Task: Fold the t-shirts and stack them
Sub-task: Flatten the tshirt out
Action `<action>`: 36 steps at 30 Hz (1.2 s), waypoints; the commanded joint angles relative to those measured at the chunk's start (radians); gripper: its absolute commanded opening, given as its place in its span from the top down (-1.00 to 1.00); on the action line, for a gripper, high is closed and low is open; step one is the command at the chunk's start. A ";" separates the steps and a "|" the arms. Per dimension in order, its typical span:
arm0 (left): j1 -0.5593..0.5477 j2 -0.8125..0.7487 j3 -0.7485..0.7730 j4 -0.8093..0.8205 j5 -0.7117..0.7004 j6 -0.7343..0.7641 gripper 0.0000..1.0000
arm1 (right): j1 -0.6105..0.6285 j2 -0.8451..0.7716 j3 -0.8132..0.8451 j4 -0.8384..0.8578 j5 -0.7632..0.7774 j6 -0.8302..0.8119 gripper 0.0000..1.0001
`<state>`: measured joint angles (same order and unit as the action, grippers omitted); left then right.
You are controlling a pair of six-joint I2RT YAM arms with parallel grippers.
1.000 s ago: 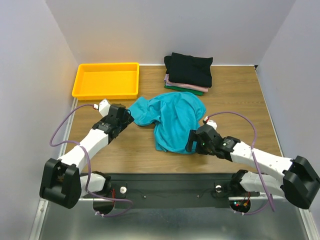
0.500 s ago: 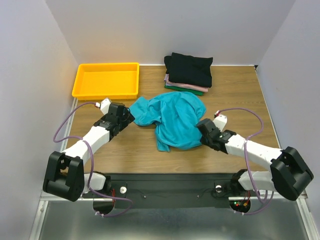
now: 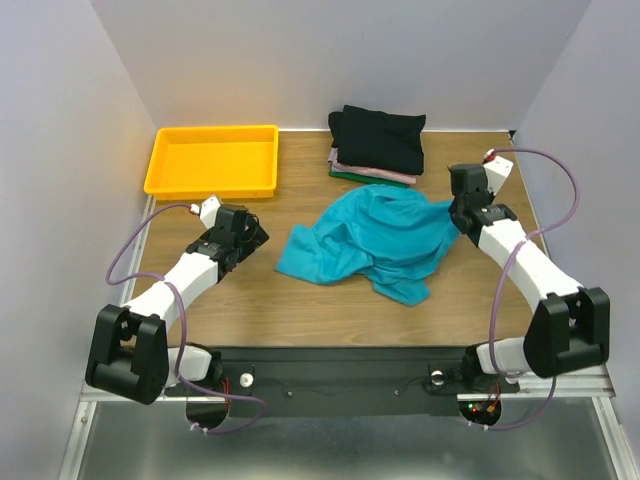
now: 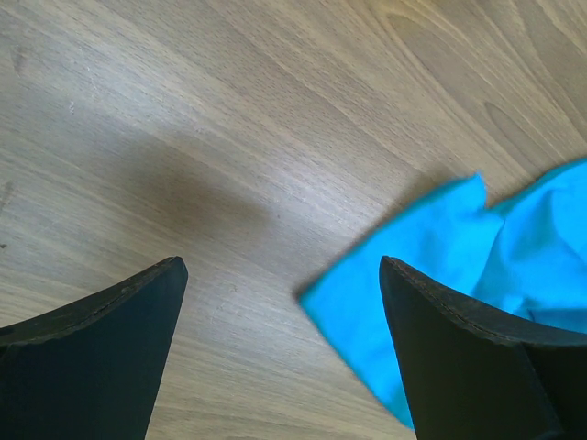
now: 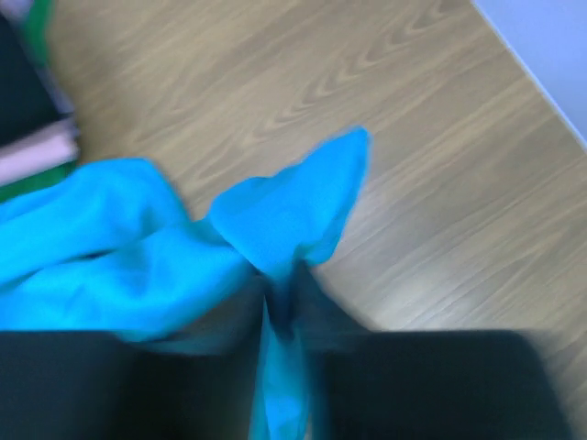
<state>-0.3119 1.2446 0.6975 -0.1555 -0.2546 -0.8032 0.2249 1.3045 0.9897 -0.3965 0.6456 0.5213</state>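
Left gripper (image 4: 280, 266): released, fingers spread wide, nothing between them; below is bare wood table (image 3: 300, 300), left of centre.
Left gripper vs cloth: a loose corner of the teal t-shirt (image 3: 375, 240) lies flat on the wood just beside the right-hand finger (image 4: 459, 367); contact cannot be judged.
Right gripper (image 3: 460, 218): clenched on a bunched edge of the teal t-shirt at the shirt's right end; wrist view is blurred, but the cloth runs into the closed fingers.
Teal t-shirt: crumpled, unfolded, spread from table centre towards the right edge, its right end drawn up to the right gripper.
Stack: folded black t-shirt (image 3: 378, 135) on top, pale pink t-shirt (image 3: 375, 172) and dark green t-shirt (image 3: 370, 180) edges showing beneath, at the back of the table.
Teal vs stack: far edge just beside the stack's near edge.
Yellow tray (image 3: 160, 180): back left corner, well apart from the shirts.
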 commanded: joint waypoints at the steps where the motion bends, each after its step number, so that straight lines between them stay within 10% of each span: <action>1: 0.005 -0.011 0.014 0.002 0.020 0.027 -0.97 | -0.078 0.104 0.066 -0.002 0.016 -0.106 0.30; 2: 0.004 -0.010 0.014 0.004 0.023 0.030 -0.97 | -0.079 0.119 0.078 -0.013 0.014 -0.098 -0.44; 4: 0.005 -0.011 0.005 0.004 0.031 0.032 -0.97 | -0.078 0.113 0.096 -0.050 -0.017 -0.078 -0.99; 20: -0.165 0.110 -0.086 0.183 0.172 -0.004 -0.95 | -0.010 -0.422 -0.362 -0.212 -0.641 0.129 -1.00; 34: -0.308 0.243 -0.095 0.212 0.189 -0.044 -0.05 | 0.203 -0.344 -0.433 -0.229 -0.497 0.267 -1.00; 36: -0.319 0.257 -0.092 0.212 0.187 -0.041 0.51 | 0.203 -0.343 -0.436 -0.229 -0.500 0.269 -1.00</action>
<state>-0.6060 1.4639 0.6327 0.0994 -0.0803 -0.8337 0.4202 0.9695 0.5526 -0.6304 0.1135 0.7631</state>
